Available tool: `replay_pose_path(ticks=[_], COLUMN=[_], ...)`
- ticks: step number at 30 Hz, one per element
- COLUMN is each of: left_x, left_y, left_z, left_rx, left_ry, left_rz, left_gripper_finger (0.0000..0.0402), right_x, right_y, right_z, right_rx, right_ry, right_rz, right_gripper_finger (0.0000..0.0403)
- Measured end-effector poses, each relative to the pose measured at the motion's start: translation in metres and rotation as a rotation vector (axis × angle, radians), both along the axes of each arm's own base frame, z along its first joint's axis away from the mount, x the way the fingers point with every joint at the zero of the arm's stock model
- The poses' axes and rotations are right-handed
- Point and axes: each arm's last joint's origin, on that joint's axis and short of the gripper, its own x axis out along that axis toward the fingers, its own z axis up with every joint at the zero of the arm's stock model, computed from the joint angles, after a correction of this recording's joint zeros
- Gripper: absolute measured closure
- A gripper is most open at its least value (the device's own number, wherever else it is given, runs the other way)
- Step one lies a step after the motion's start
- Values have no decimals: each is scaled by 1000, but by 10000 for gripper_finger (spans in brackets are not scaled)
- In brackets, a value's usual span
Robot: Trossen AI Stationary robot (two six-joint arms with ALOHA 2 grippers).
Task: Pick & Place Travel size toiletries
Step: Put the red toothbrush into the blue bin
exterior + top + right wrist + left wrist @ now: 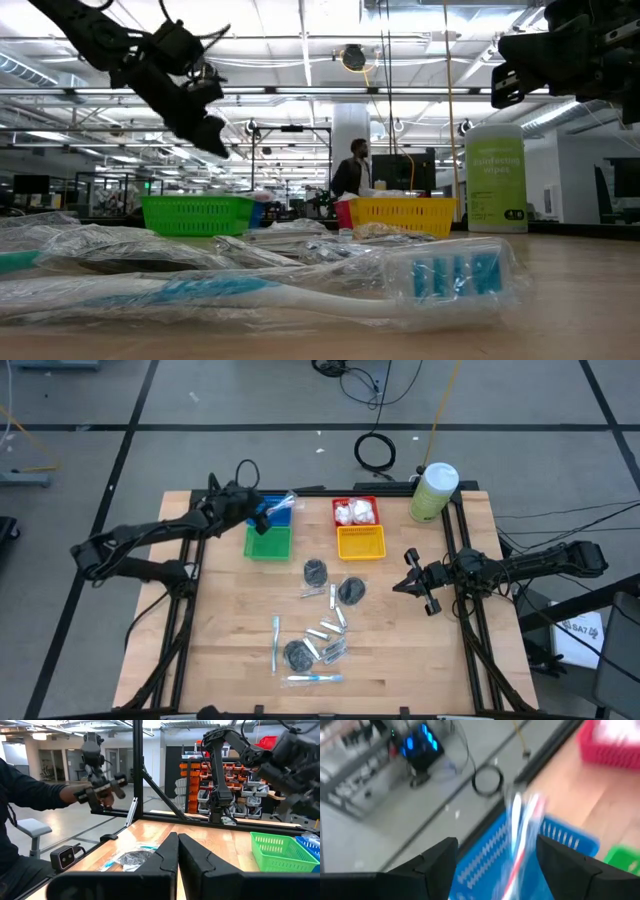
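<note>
We are at the drop: the left gripper [262, 512] hangs with its fingers apart over the blue basket [281, 512], a wrapped toothbrush [520, 832] sitting in the basket between them, seemingly let go, while the right gripper [418, 582] waits pinched closed at the bench's [420, 660] right edge. Next we need to lift clear and reach for the pile mid-bench. We count four baskets, and on the bench three dark discs [315, 569], perhaps two toothbrushes [314, 678] and a few silver tubes [318, 632].

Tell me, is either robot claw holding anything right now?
No. The left gripper is open over the blue basket, a wrapped toothbrush between its fingers; the right gripper is shut, empty.
</note>
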Motion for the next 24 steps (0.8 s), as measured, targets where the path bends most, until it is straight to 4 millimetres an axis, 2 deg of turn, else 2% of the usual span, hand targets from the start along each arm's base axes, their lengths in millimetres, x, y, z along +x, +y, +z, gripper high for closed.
replay_pose_path(ticks=[6,16,20,24], left_x=[-1,7,9,10], left_y=[11,29,30,27], left_z=[-28,-65,-66,-55], left_rx=[-111,-188,-182,-145], left_ry=[86,125,122,84], left_rz=[119,146,141,125], left_gripper_finger=[167,196,204,209], right_x=[0,0,0,0], right_y=[0,0,0,0], right_z=[0,0,0,0], right_rx=[0,0,0,0], right_ry=[0,-1,0,-1], right_rz=[0,0,0,0], right_gripper_finger=[403,403,403,403])
